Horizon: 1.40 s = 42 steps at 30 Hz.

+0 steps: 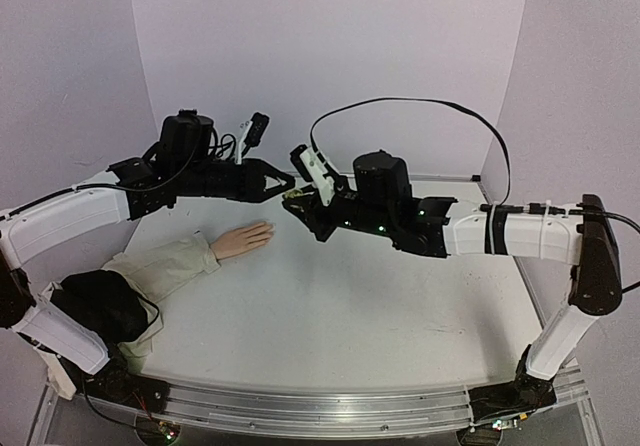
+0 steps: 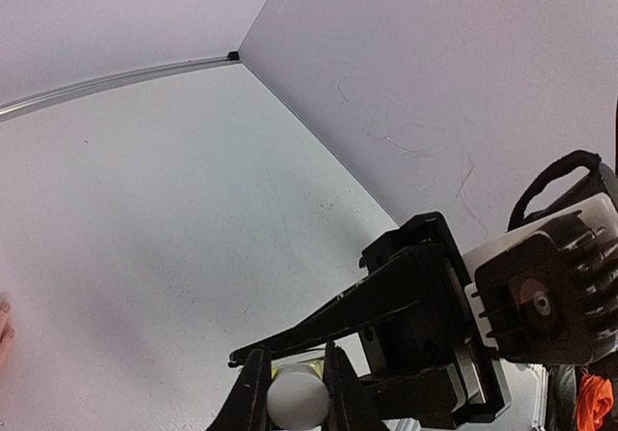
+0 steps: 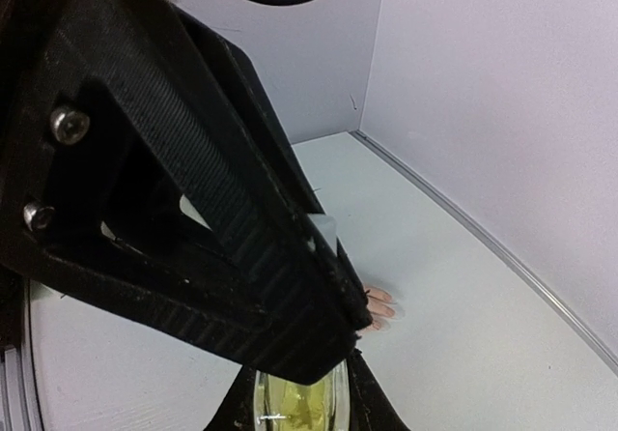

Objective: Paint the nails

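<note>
Left gripper: we see its two black fingers clenched on a white cap, which sits squarely between them at the bottom of the left wrist view.
Right gripper: it is grasping a small yellowish-green bottle, with one finger pressed to each side of the glass.
Cap and bottle: a strip of yellow shows directly behind the cap, so the two are touching or nearly so. We cannot tell whether the cap is seated or loose.
Meeting point: the two grippers face each other tip to tip, raised over the far left-centre of the table.
Mannequin hand: it lies flat on the table near the grippers and apart from both, with its fingers pointing towards them.
Nails: they sit at the fingertips, the part of the hand closest to the bottle. We find them too small to judge their colour.
Sleeve: beige fabric trails from the wrist towards the near left corner.
</note>
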Tool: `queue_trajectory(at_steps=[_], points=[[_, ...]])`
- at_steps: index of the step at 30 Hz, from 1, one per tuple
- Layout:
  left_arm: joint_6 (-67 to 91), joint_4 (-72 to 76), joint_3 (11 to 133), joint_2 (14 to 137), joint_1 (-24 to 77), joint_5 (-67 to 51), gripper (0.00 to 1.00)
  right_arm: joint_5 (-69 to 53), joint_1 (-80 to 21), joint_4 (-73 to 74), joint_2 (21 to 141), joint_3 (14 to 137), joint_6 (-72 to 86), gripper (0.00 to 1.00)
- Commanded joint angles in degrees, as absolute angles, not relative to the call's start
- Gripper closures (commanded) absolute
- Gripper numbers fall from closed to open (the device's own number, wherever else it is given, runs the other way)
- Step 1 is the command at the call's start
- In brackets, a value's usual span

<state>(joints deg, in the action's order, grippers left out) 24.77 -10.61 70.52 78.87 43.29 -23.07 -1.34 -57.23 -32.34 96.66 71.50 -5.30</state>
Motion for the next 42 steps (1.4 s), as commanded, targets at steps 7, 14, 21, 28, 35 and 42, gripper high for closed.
queue_trajectory(at_steps=[7, 14, 21, 28, 35, 42], points=[[6.7, -8.5, 73.6, 79.5, 43.7, -72.6, 0.94, -48.7, -51.1, -41.3, 92.3, 74.4, 7.6, 1.0], [3.5, -8.6, 73.7, 78.1, 43.6, -81.2, 1.0, -68.8, -50.6, -53.7, 93.4, 77.8, 22.5, 1.0], [4.7, -8.7, 73.2, 74.7, 41.7, -67.7, 0.76, -57.5, -50.3, -45.1, 90.2, 73.9, 12.2, 1.0], [8.2, -10.7, 70.9, 69.9, 39.0, -47.4, 0.19, -30.9, -50.3, -35.1, 87.1, 68.9, -2.8, 1.0], [23.8, -12.4, 72.0, 72.6, 39.1, -26.4, 0.21, -8.3, -52.4, -37.3, 91.1, 68.8, -5.5, 1.0], [27.4, -9.0, 72.6, 75.6, 39.4, -24.3, 0.33, -2.9, -54.3, -37.7, 96.1, 72.5, -6.0, 1.0]])
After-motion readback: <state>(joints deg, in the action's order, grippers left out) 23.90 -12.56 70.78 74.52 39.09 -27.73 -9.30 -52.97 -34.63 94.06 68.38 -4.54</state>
